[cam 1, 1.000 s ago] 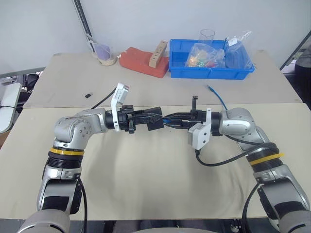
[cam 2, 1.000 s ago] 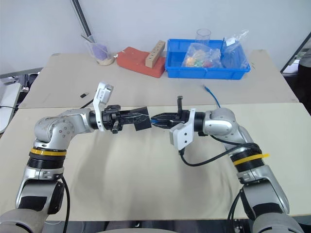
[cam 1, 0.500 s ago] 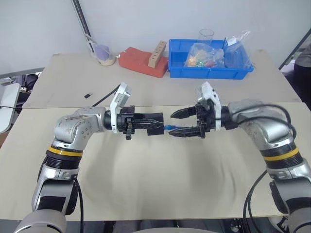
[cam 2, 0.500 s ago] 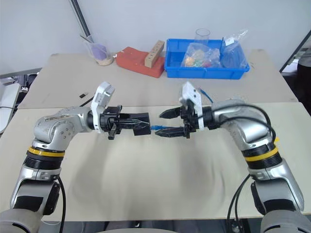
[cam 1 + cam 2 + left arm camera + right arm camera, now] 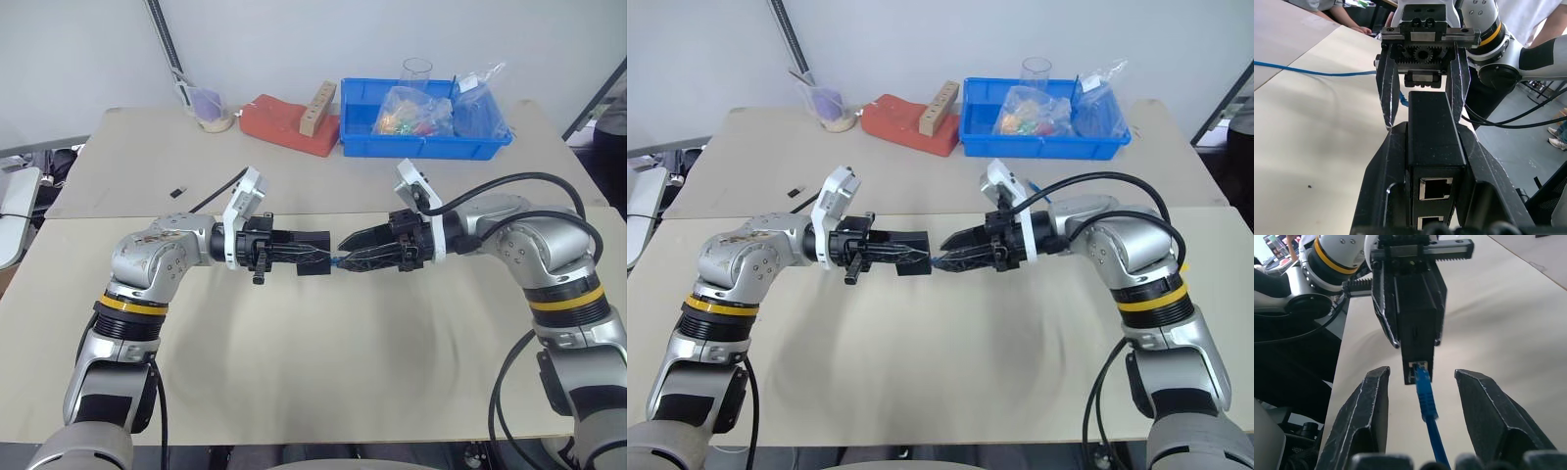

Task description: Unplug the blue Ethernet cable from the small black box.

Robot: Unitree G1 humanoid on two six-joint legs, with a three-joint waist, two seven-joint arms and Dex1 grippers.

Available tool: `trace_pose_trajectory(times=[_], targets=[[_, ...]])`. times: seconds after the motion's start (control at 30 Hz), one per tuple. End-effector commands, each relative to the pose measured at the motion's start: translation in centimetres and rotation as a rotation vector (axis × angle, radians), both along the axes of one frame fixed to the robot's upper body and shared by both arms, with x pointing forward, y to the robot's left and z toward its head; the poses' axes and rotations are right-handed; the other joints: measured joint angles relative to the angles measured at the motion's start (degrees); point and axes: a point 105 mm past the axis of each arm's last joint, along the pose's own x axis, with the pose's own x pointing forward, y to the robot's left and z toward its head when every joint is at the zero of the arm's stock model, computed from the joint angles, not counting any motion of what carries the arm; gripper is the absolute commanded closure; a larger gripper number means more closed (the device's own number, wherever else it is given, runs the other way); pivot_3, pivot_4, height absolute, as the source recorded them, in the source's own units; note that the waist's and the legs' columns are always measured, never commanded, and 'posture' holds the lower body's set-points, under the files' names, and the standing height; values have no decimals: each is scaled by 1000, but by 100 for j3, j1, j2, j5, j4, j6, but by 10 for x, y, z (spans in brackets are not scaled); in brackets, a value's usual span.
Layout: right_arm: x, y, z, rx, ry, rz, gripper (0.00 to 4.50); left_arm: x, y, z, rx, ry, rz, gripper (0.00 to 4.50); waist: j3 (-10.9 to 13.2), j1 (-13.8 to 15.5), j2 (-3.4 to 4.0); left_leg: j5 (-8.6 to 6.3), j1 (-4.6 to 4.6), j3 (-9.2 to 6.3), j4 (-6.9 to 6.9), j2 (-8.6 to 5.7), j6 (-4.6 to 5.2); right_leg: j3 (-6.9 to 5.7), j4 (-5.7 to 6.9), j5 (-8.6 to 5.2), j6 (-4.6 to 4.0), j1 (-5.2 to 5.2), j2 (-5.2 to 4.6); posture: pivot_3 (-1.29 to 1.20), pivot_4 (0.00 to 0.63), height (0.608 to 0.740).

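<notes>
Since a second ago my right wrist has rolled over, so its camera block now sits on top instead of hanging beneath, and my right gripper (image 5: 1420, 396), which was pinched around the plug then and stood wide open half a second ago, has drawn partway in again. Its two fingers (image 5: 1371, 401) now stand apart on either side of the blue Ethernet cable (image 5: 1426, 404), touching neither the cord nor the plug as far as my right wrist view shows. The cable's plug is seated in the port at the end of the small black box (image 5: 1434, 129), and the cord runs back from there between my right fingers. My left gripper (image 5: 318, 257) is clamped tight on the small black box, one finger on each long side, holding it level in the air above the beige worktop (image 5: 294, 362), with the box's free end pointing at my right gripper. The two grippers meet nose to nose over the middle of the worktop. At the back of the far worktop stand a blue bin (image 5: 423, 140) and a red block (image 5: 284, 124).
</notes>
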Motion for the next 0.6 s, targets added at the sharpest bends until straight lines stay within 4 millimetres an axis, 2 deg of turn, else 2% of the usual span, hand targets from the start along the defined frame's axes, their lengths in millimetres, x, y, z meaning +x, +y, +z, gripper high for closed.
trace_pose_trajectory(times=[0.03, 0.37, 0.47, 0.6], targets=[[-1, 4, 10, 12, -50, 10, 2093, 0, -2, 15, -14, -61, -23, 3891, 0, 3, 0, 0, 0, 0, 0, 0, 0, 0, 0, 0, 0, 0, 0, 0, 150, 740], [1, 2, 4, -10, -63, 18, 2093, 1, -5, 16, -18, -70, -30, 3891, 0, 6, 0, 0, -2, 0, 1, -1, 0, -1, -1, 0, 0, -1, -1, 0, 150, 740], [2, 1, 2, -11, -61, 21, 2821, 0, -4, 15, -13, -68, -37, 3891, 0, -2, 0, 0, -2, 0, 0, -1, 0, -1, -1, 0, 0, -2, 0, 0, 150, 740], [3, -1, 3, -8, -55, 24, 4189, 0, -3, 15, -12, -66, -40, 3891, 0, 1, 0, 0, -2, 0, 0, -1, 0, -1, -1, 0, 0, -2, 0, 0, 150, 740]])
